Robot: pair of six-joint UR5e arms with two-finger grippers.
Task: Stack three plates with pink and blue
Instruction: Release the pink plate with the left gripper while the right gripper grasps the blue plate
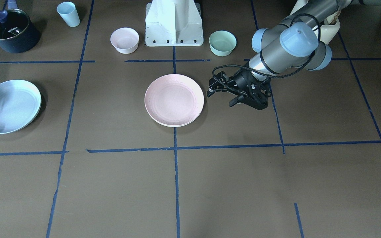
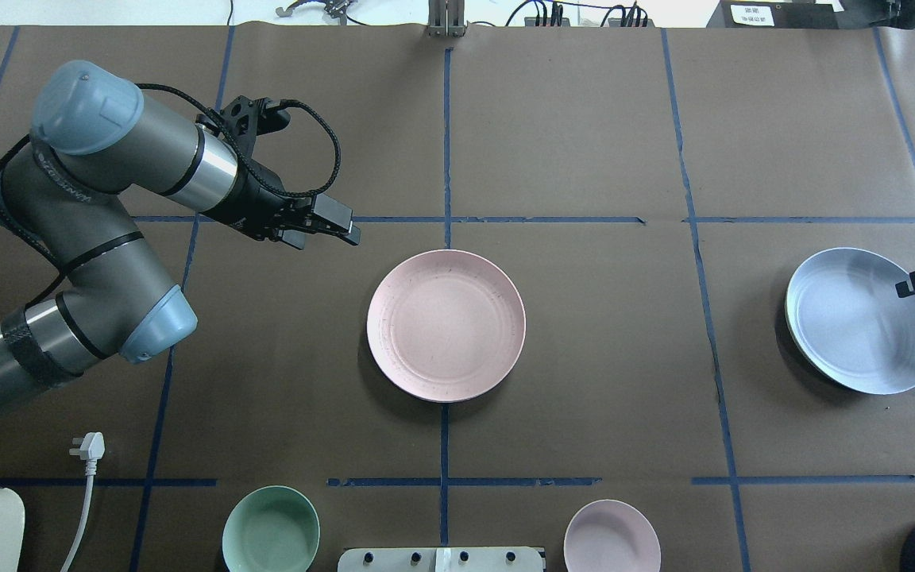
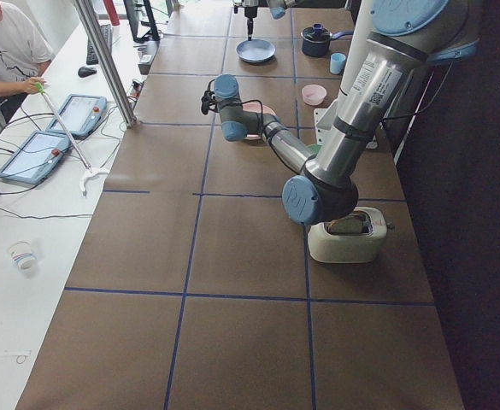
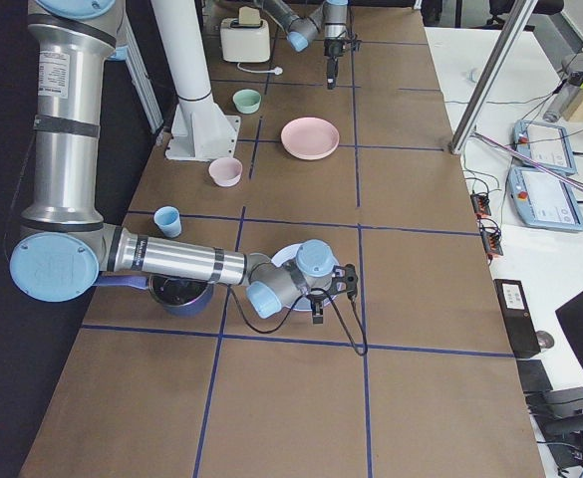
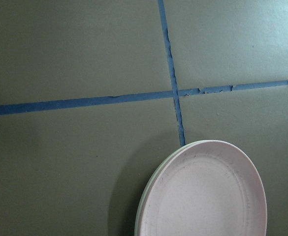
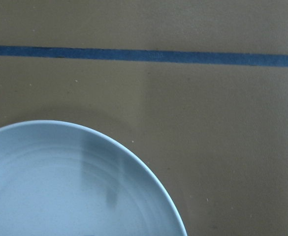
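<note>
Our left gripper [image 1: 222, 97] hangs open and empty just beside the pink plate [image 1: 174, 99], which lies on a cream plate [image 5: 140, 216]. Our right gripper [image 2: 914, 282] is at the blue plate [image 2: 855, 334] rim; it is open.

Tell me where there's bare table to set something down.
Widest bare patch: the table's end beyond our left arm. The strip beyond both plates, on the operators' side, is free too. Crowded: the row by the robot's base, with green bowl, pink bowl, cup and pot.
</note>
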